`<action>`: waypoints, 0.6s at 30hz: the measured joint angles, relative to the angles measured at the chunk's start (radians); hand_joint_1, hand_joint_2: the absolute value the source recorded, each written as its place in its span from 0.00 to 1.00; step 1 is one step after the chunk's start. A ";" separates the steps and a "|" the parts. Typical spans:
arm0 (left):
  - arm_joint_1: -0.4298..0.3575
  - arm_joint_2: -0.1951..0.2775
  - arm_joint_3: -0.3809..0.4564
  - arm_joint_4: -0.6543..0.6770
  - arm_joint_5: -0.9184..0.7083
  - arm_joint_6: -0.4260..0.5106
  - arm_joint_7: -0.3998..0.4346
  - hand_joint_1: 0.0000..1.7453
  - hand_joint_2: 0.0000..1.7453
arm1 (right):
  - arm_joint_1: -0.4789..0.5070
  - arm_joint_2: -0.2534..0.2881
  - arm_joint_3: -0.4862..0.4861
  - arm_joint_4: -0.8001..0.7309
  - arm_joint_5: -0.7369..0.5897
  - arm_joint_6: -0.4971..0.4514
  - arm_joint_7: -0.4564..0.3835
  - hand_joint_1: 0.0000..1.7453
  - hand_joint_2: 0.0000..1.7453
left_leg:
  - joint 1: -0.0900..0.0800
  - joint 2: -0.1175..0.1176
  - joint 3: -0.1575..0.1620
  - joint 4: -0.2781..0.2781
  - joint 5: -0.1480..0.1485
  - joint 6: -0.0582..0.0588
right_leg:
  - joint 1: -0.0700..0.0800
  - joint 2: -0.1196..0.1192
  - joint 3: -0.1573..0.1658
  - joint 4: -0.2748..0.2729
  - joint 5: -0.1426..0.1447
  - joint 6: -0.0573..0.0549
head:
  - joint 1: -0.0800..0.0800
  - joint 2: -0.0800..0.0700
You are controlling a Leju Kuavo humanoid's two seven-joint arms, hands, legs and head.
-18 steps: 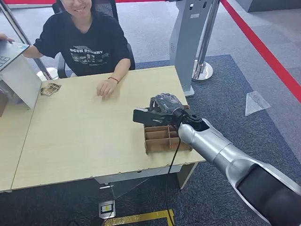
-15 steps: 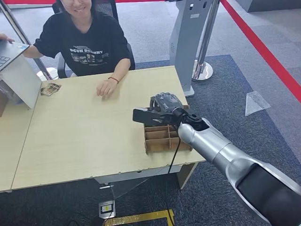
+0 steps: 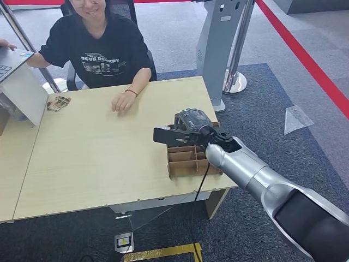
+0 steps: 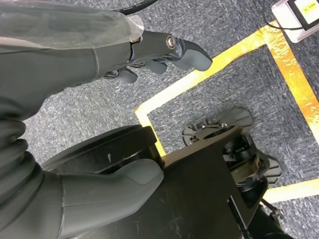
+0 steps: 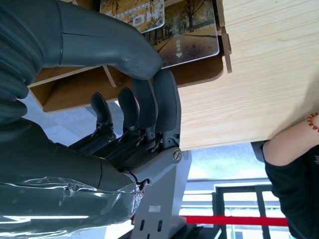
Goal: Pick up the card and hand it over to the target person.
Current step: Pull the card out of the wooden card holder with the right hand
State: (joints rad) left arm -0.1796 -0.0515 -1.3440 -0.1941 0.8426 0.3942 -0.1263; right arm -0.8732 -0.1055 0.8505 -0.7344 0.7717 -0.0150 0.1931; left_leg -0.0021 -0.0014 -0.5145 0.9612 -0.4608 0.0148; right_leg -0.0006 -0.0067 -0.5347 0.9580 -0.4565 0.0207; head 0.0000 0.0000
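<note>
A brown divided tray (image 3: pixel 185 161) stands near the table's right front edge. In the right wrist view two picture cards with autumn trees (image 5: pixel 188 30) (image 5: pixel 131 12) lie in the tray (image 5: pixel 195 74). My right hand (image 3: pixel 187 125) hovers over the tray's far part, thumb pointing left. Up close the right hand (image 5: pixel 143 104) has its fingers curled against the thumb, and I see nothing between them. The person (image 3: pixel 103 49) sits across the table, one hand (image 3: pixel 121 101) resting on it. My left hand (image 4: pixel 75 59) hangs over the floor, fingers apart and holding nothing.
The light wooden table (image 3: pixel 94 147) carries a laptop (image 3: pixel 12 60) at the far left and a small stack of picture cards (image 3: pixel 58 102) beside it. A grey kiosk stand (image 3: pixel 218 49) rises behind the table's right corner. A red barrier belt (image 3: pixel 312 65) runs at the right.
</note>
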 joint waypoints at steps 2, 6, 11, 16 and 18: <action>0.001 0.000 0.000 0.000 0.000 0.000 0.001 0.00 1.00 | -0.004 0.006 0.000 0.020 0.000 0.000 0.001 0.71 1.00 | 0.000 0.000 0.000 0.000 0.000 0.000 | 0.000 0.000 0.000 0.000 0.000 0.000 | 0.000 0.000; 0.001 0.000 0.000 0.000 0.000 0.000 0.001 0.00 1.00 | -0.011 0.016 0.000 0.050 0.000 -0.003 0.000 0.70 1.00 | 0.000 0.000 0.000 0.000 0.000 0.000 | 0.000 0.001 -0.001 0.000 0.000 0.000 | 0.000 0.000; 0.000 0.000 0.002 0.000 0.003 0.002 0.000 0.00 1.00 | -0.019 0.026 0.003 0.072 0.002 -0.004 -0.003 0.71 1.00 | 0.000 0.001 0.000 0.000 0.000 0.000 | 0.000 0.001 0.000 0.000 0.000 0.000 | 0.000 0.000; 0.001 -0.001 0.004 0.001 0.006 0.003 0.001 0.00 1.00 | -0.030 0.039 0.005 0.094 0.003 -0.009 -0.011 0.70 1.00 | 0.000 0.001 0.000 0.000 0.000 0.000 | 0.000 0.001 -0.001 0.000 0.000 0.000 | 0.000 0.000; 0.002 -0.001 0.006 0.001 0.007 0.004 0.001 0.00 1.00 | -0.034 0.043 0.005 0.098 0.002 -0.008 -0.012 0.70 1.00 | 0.000 0.001 0.000 0.000 0.000 0.000 | 0.000 0.001 0.000 0.000 0.000 0.000 | 0.000 0.000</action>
State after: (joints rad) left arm -0.1776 -0.0523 -1.3384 -0.1930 0.8499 0.3983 -0.1254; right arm -0.9070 -0.0628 0.8558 -0.6365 0.7739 -0.0233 0.1814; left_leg -0.0022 -0.0005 -0.5146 0.9615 -0.4611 0.0150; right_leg -0.0007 -0.0058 -0.5351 0.9585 -0.4565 0.0206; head 0.0000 0.0000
